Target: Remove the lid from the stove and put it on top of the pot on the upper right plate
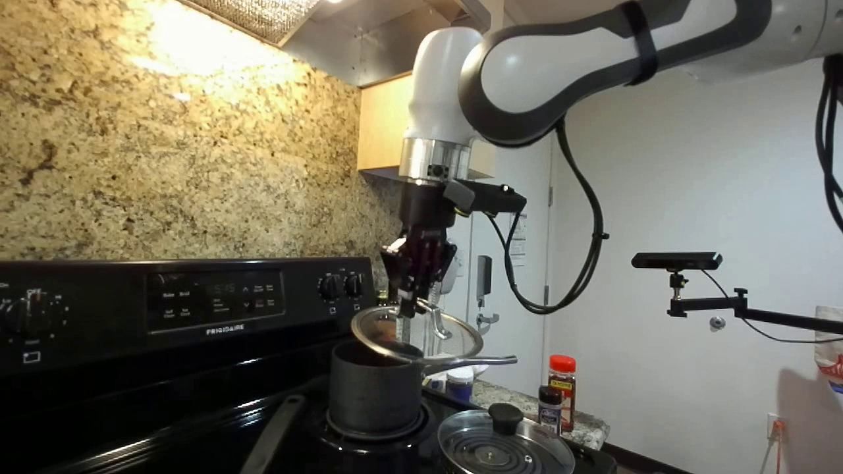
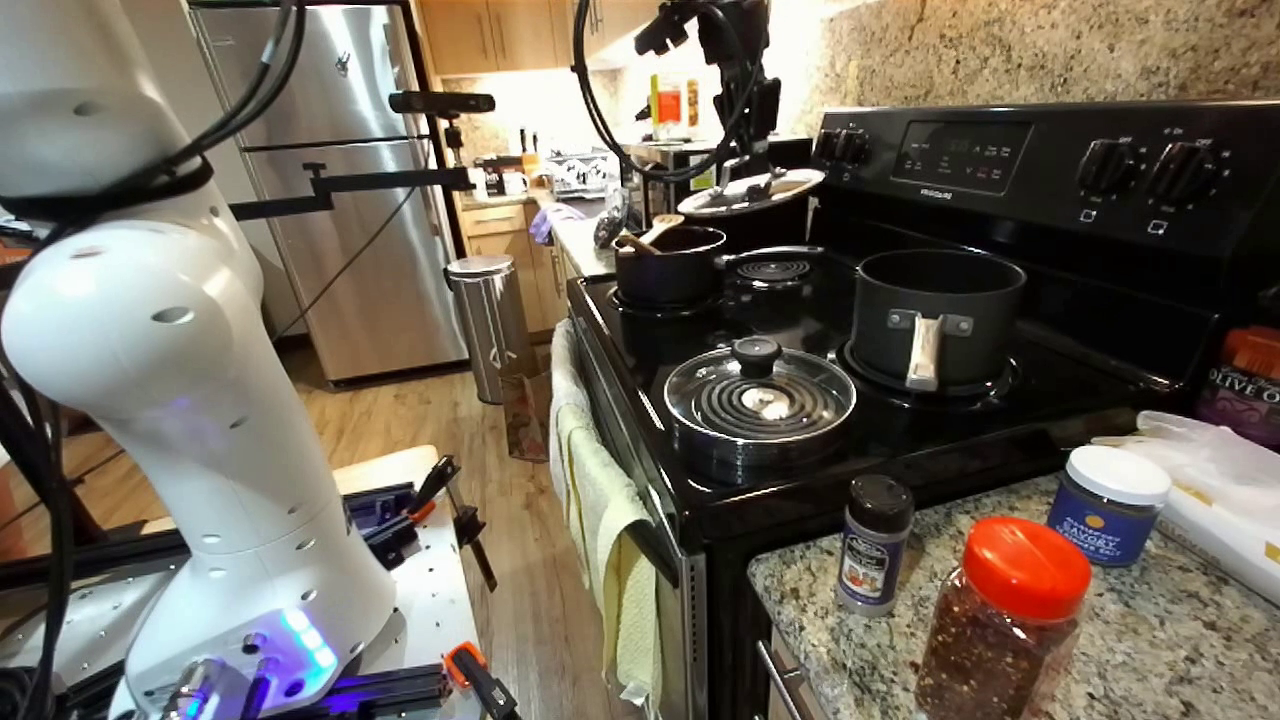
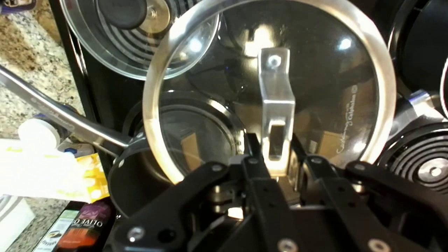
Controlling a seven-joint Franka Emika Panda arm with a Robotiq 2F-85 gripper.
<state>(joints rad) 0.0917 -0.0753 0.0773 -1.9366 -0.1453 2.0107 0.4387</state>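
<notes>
The glass lid (image 1: 454,336) with its silvery rim hangs in the air, tilted; it also shows in an exterior view (image 2: 745,195) and in the wrist view (image 3: 315,80). My gripper (image 1: 411,306) is shut on the lid's metal handle; its fingers stand on both sides of the handle in the wrist view (image 3: 274,147). The dark grey pot (image 2: 940,330) stands uncovered on a burner of the black stove (image 2: 800,310). In an exterior view the lid overlaps the rim of the pot (image 1: 375,395). In the wrist view the lid hides part of the pot (image 3: 136,185).
A pan with a black-knobbed glass lid (image 2: 760,400) stands on the front burner near the pot. A dark pan (image 2: 665,265) with wooden utensils stands at the stove's far end. The back panel (image 1: 316,299) rises behind. Jars (image 2: 1025,600) stand on the granite counter.
</notes>
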